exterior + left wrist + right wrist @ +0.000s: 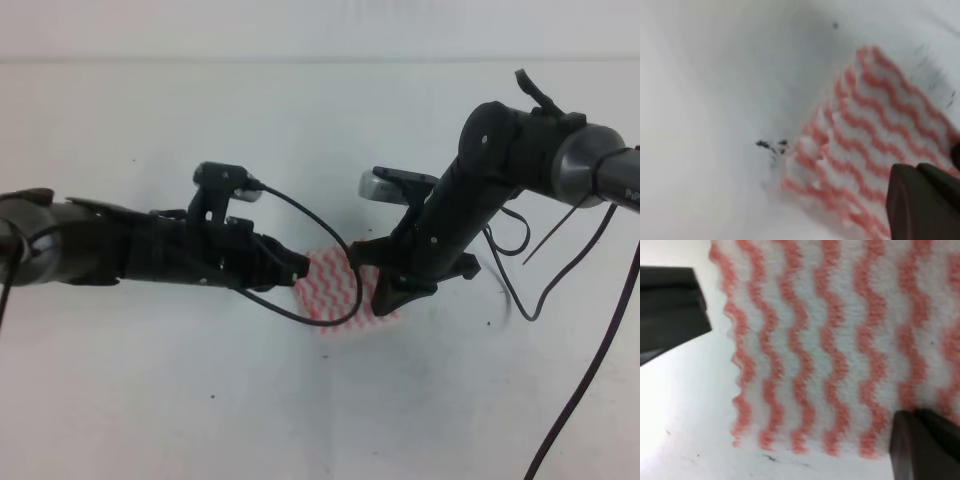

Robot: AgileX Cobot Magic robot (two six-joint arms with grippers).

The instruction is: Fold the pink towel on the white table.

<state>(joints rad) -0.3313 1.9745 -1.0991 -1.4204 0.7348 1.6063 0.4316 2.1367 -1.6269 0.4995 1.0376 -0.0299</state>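
Note:
The pink towel (335,288), with pink-red and white wavy stripes, lies as a small patch on the white table (150,400) between my two grippers. My left gripper (298,268) is at its left edge. In the left wrist view one dark finger (925,200) is over the towel (875,130), whose near edge looks layered; the other finger is out of view. My right gripper (385,292) is low over the towel's right side. In the right wrist view its fingers (670,310) stand wide apart over the towel (830,340), and the gripper (800,370) is open.
Black cables loop from the left arm (320,300) over the towel's front and hang from the right arm (590,350). Small dark specks (771,146) mark the table beside the towel. The table's far edge (300,60) runs along the top.

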